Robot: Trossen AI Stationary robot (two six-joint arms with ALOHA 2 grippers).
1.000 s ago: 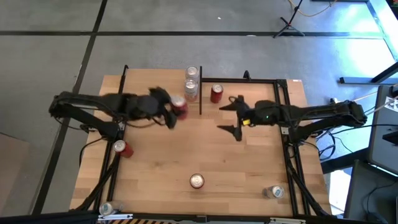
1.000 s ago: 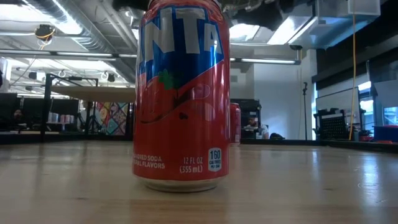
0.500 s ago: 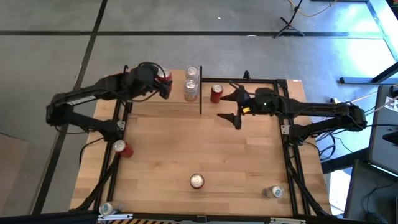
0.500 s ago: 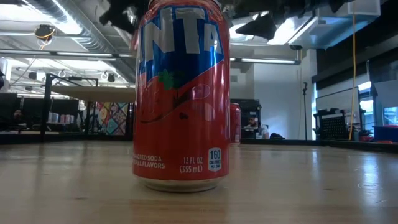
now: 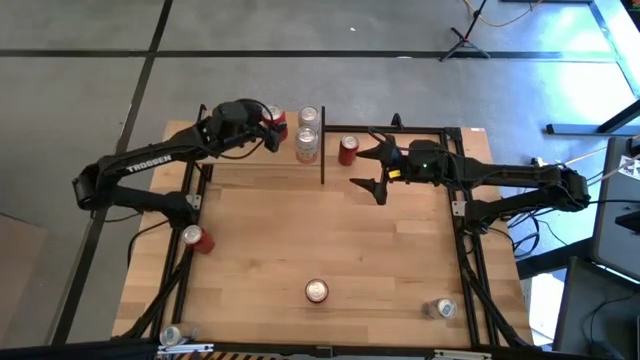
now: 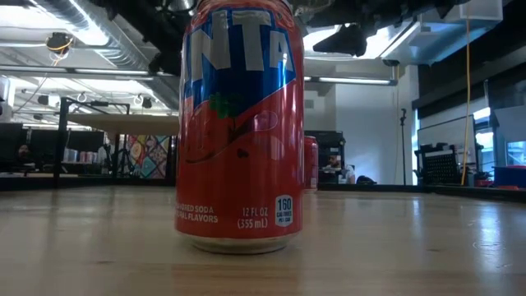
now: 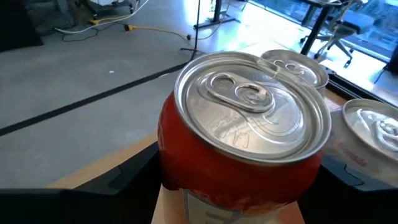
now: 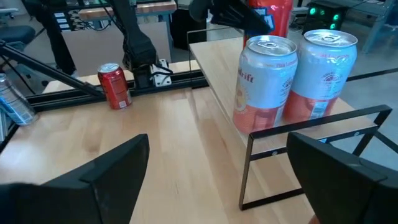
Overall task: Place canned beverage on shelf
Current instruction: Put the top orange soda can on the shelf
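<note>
Evidently you had the left gripper (image 5: pixel 268 127) clamped on a red can (image 5: pixel 274 122), carried over the shelf (image 5: pixel 245 150) beside two pale cans (image 5: pixel 307 138) for grouping. Your right gripper (image 5: pixel 375 170) waited nearby, fingers spread, empty.

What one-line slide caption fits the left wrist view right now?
Left gripper holds a red can just short of two silver-topped cans on the shelf.
</note>
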